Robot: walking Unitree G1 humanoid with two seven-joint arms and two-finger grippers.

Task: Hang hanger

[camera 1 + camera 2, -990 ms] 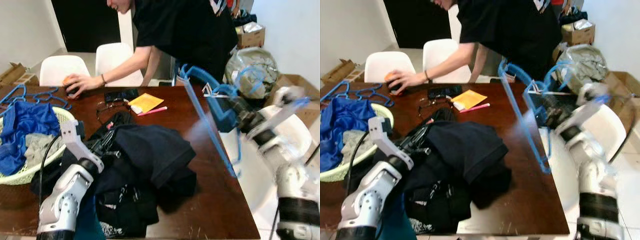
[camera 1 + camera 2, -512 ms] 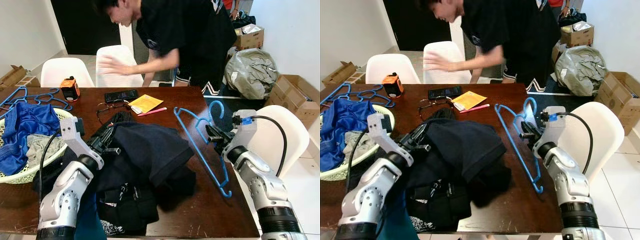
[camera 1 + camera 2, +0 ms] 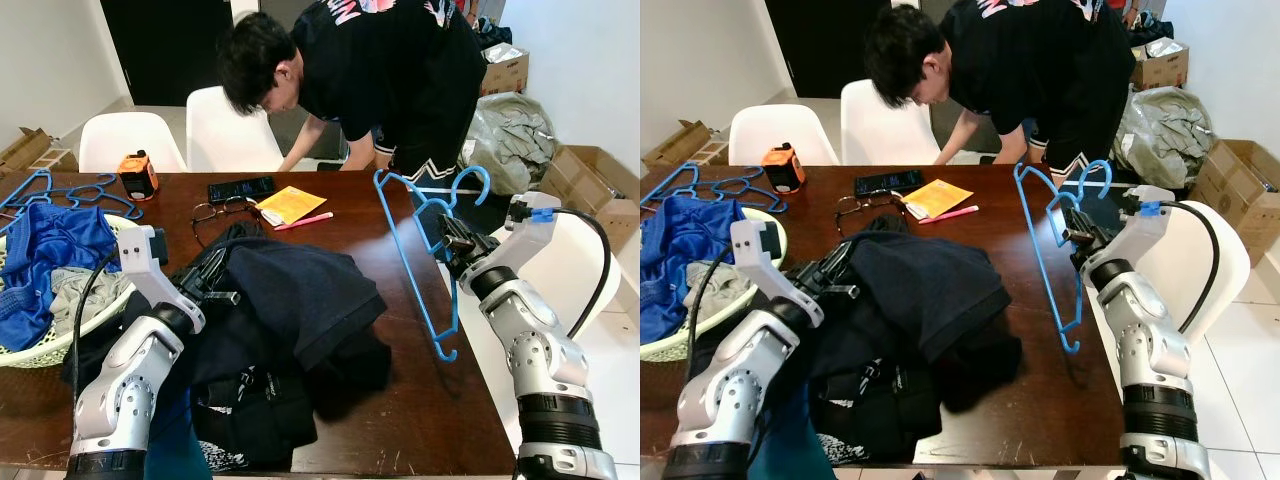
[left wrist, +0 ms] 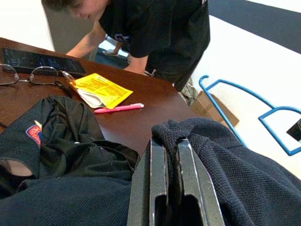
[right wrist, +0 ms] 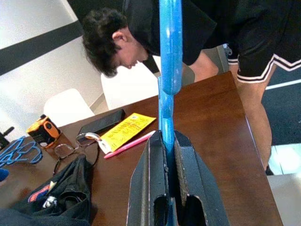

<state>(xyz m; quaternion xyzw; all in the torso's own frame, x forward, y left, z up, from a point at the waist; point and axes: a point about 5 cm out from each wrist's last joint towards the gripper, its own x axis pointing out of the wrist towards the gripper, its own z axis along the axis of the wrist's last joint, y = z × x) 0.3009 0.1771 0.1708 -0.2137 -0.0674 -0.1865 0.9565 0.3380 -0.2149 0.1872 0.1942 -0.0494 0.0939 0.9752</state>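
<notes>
Left gripper (image 4: 170,155) fingers (image 4: 157,174) narrow, pinching a fold of the dark garment (image 3: 300,300); fingertips buried in cloth. Right gripper (image 3: 447,240) at 3 o'clock, fingers clamped on blue hanger (image 3: 420,255), held over desk (image 3: 350,215) edge; hook above, lower corner hanging below. Far side: person (image 3: 380,70) bending, partly cut off.

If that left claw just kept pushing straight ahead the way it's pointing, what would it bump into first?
The left gripper is already shut on the dark navy garment, so it would only press further into that cloth. Beyond it lies bare table; depth there is hard to judge.
</notes>
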